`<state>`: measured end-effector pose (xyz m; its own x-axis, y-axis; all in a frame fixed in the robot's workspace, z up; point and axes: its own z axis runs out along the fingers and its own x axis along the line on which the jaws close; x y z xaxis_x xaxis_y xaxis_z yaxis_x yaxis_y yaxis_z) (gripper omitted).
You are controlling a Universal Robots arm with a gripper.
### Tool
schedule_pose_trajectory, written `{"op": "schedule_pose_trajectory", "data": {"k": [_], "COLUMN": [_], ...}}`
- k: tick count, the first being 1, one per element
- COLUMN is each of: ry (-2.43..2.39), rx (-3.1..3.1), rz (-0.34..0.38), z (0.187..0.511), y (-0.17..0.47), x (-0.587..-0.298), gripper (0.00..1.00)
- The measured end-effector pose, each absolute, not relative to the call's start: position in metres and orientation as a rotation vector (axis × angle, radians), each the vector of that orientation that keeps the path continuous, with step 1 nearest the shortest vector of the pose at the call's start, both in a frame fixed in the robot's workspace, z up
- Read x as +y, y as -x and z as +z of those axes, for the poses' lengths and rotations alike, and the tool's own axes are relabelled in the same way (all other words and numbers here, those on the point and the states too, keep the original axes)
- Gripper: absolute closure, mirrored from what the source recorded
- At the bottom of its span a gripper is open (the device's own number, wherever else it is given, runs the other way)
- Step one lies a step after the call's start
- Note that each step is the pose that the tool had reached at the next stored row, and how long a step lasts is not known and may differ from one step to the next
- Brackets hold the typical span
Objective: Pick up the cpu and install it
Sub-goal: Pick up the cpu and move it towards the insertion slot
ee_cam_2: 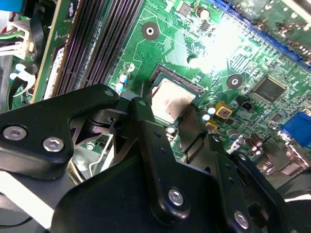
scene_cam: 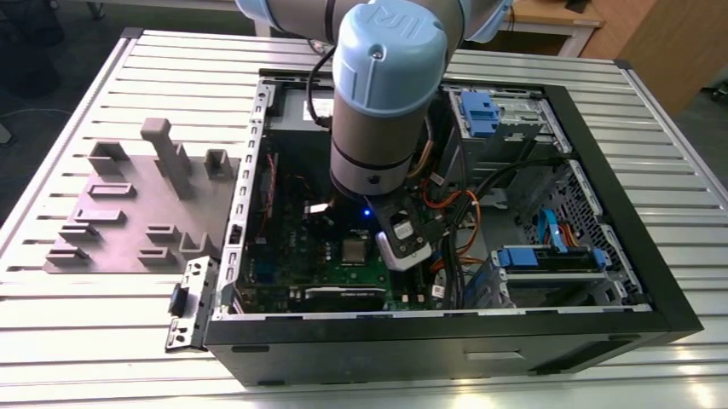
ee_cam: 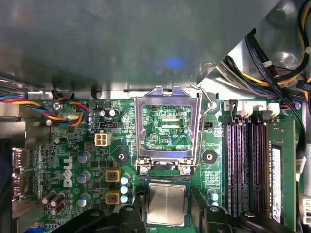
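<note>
The cpu [ee_cam: 166,204] lies flat in its socket on the green motherboard [ee_cam: 126,141], with the load frame [ee_cam: 167,128] hinged up. The gripper [ee_cam: 167,217] straddles it, fingers closed and seemingly against its opposite edges. Light, stiff and slick-topped (delicate underneath), it is likely best pinched by opposite rims.

Positioned directly above the cpu [ee_cam: 166,204]
Held near-vertical at the wrist [scene_cam: 381,111], with gripper [ee_cam_2: 167,112] set low and close over the cpu, tilted slightly toward the exterior view's right.
</note>
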<state>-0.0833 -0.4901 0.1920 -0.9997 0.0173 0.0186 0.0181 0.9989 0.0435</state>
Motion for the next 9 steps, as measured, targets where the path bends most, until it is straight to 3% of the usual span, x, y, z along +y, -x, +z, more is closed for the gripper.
{"op": "schedule_pose_trajectory", "data": {"k": [9], "ry": [0.021], "rx": [-3.122], "rz": [-0.069], "z": [0.1923], "y": [0.0831], "x": [-0.4934], "gripper": [0.54]}}
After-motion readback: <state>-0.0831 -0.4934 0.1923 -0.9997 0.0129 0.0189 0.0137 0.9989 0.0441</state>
